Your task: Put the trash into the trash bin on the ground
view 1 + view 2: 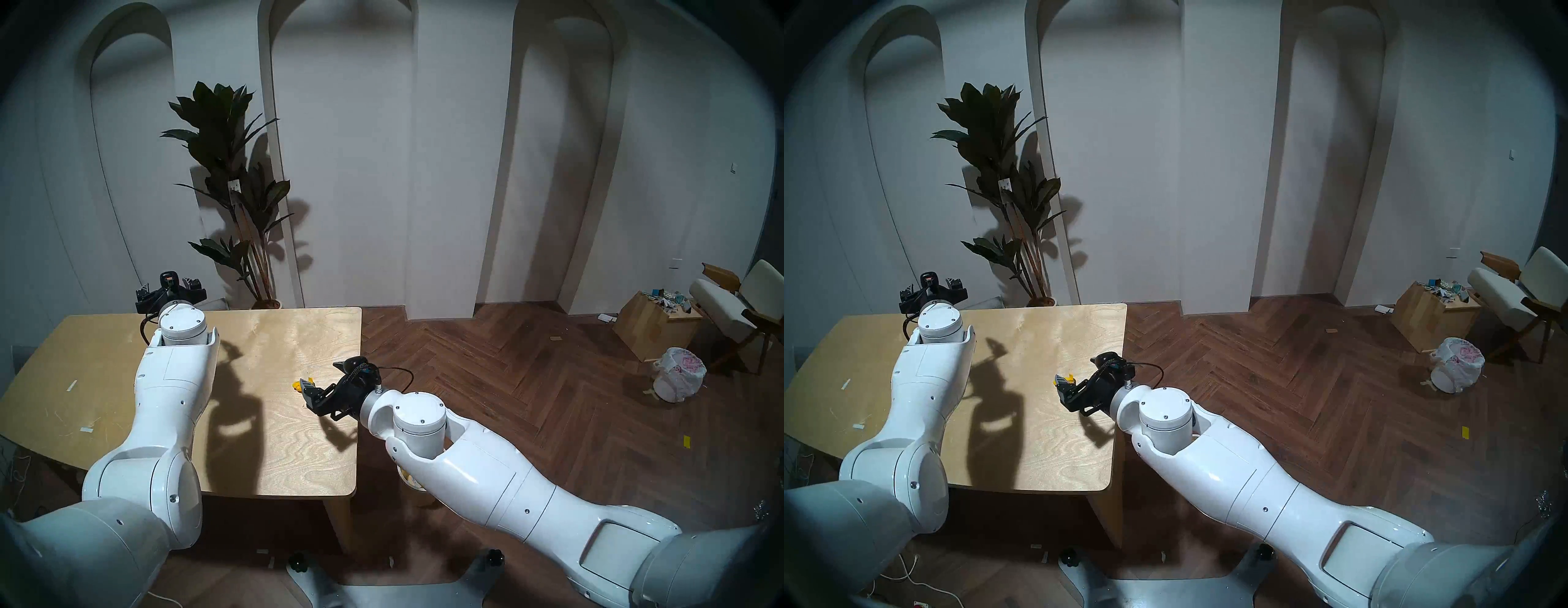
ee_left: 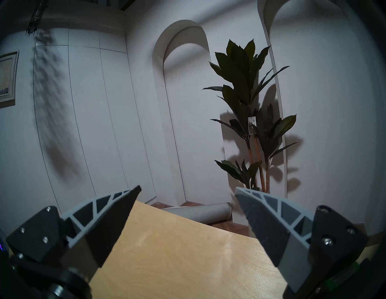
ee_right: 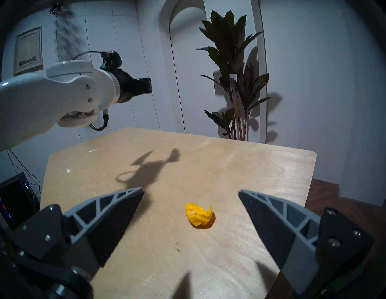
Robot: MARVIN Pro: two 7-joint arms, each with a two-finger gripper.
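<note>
Yellow paper lump (image 3: 199,217) on table (image 3: 229,167), just ahead of and between right fingers (image 3: 117,210), spread wide, not touching; left fingers (image 2: 117,213) wide too, empty.

The walls (image 1: 466,170) were pale grey-white, set with tall arched niches (image 1: 339,127). A herringbone floor (image 1: 530,382) of dark reddish wood ran to the right. The light plywood counter (image 1: 288,446) stood at the left, crossed by hard shadows. Behind it a tall leafy plant (image 1: 229,170) threw its shadow on the wall. A cushioned wooden chair (image 1: 738,305) stood far right, and a framed picture (image 3: 28,50) hung at left.
</note>
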